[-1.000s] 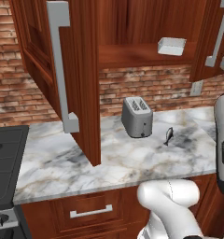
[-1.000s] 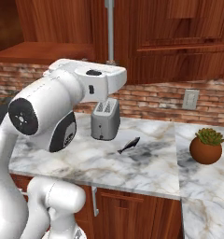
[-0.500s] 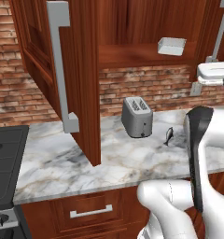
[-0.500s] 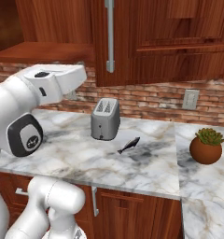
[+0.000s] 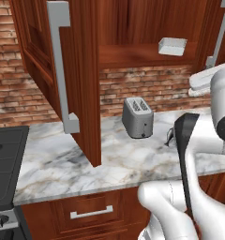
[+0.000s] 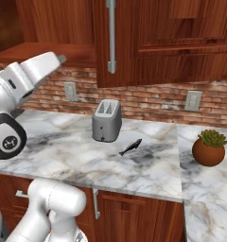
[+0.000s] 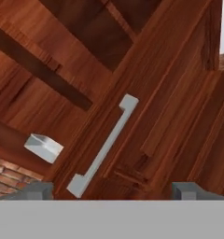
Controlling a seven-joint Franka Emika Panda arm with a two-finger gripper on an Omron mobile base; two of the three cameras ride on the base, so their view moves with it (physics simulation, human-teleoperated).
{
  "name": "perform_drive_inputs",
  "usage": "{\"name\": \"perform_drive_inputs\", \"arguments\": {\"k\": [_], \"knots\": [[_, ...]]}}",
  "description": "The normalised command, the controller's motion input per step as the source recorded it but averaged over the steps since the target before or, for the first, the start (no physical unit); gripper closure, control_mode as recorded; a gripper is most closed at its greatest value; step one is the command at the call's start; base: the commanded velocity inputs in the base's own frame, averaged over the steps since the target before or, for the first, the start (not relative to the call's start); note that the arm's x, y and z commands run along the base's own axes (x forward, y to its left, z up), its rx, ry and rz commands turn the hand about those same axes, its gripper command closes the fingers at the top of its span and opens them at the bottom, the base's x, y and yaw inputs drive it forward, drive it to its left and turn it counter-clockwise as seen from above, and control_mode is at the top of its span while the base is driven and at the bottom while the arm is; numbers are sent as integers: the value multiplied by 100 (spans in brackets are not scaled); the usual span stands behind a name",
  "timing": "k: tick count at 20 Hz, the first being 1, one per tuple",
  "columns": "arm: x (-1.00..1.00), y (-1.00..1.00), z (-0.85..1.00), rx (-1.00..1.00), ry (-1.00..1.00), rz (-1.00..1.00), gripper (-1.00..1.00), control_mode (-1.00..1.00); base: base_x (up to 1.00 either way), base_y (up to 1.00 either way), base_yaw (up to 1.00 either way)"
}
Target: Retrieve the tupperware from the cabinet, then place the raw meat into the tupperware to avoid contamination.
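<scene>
Cabinet [image 5: 86, 70]: reddish-brown wood, visible grain, slight sheen. Handle [image 7: 102, 147]: smooth matt grey metal. Tupperware [image 5: 172, 46]: plain white, plastic-looking, matt. Toaster [image 6: 107, 120]: brushed grey metal. Counter [image 6: 63, 156]: polished grey-veined marble. Wall [image 6: 148, 99]: rough red brick. Pot [image 6: 208, 152]: matt orange-brown terracotta. Raw meat [image 6: 130, 147]: dark grey, dull.

1. Gripper [image 7: 114, 191]: the two fingertips are showing, along with a wide grey band of its body across the hand view's bottom.
2. Raw meat [image 5: 171, 136]: arm is partly blocking it in the left base view.
</scene>
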Motion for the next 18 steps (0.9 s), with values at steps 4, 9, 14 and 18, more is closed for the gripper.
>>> {"name": "perform_drive_inputs", "arguments": {"k": [4,9,14,18], "knots": [[-10,25,-8,-35,11,-18,-100,-100,0,0,0],[-6,29,-5,-34,17,-18,-100,-100,0,0,0],[25,25,-14,-30,29,-15,-100,-100,0,0,0],[45,1,2,-22,38,-23,-100,-100,0,0,0]]}}
